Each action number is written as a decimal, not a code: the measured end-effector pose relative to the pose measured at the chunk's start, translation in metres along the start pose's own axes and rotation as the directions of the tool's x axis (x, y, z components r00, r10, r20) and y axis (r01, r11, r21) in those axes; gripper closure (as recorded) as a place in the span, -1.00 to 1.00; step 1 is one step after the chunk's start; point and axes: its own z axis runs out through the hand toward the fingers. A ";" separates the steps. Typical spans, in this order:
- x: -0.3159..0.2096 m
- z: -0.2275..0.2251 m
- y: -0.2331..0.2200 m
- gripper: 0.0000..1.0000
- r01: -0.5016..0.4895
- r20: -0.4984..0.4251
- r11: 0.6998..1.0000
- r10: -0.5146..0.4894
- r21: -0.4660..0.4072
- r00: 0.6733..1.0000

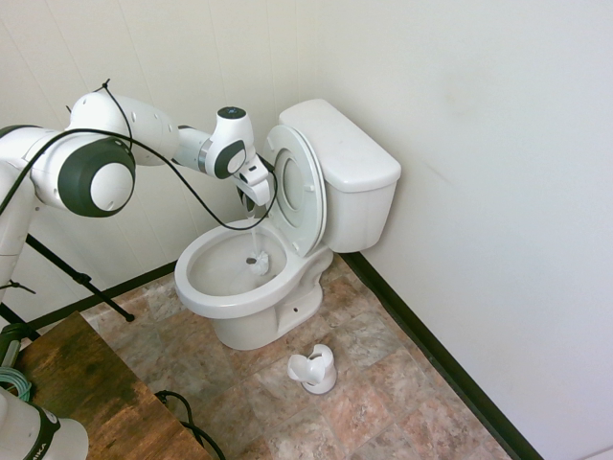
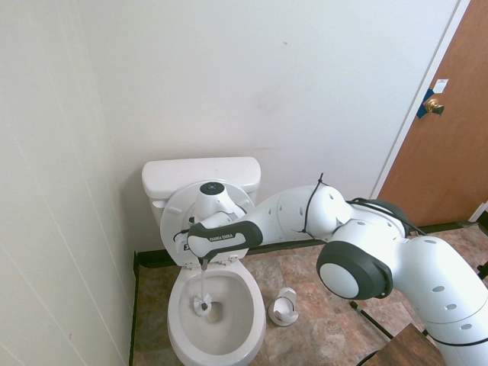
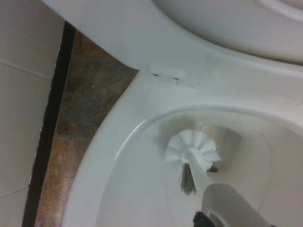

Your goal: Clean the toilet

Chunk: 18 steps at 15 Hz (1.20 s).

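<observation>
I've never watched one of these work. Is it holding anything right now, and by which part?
Yes: the pincer grips a toilet brush by the top of its handle, bristle head down inside the toilet bowl.

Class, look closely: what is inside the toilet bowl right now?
Inside the toilet bowl is a white toilet brush, its bristled head low near the drain, its handle rising to the gripper. The drain opening behind the head is mostly hidden.

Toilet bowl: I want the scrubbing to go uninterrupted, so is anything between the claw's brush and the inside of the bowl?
Nothing visible. The seat and lid are tilted up against the tank, leaving the toilet bowl open. The claw holds the brush down inside it. The brush holder stands apart on the floor.
</observation>
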 end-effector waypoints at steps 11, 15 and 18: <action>-0.047 -0.009 0.061 1.00 0.049 0.065 0.997 -0.045 -0.055 0.997; -0.025 -0.008 0.121 1.00 0.022 0.092 0.998 -0.017 -0.053 0.996; 0.011 -0.015 0.147 1.00 -0.036 0.091 0.998 0.040 -0.044 0.995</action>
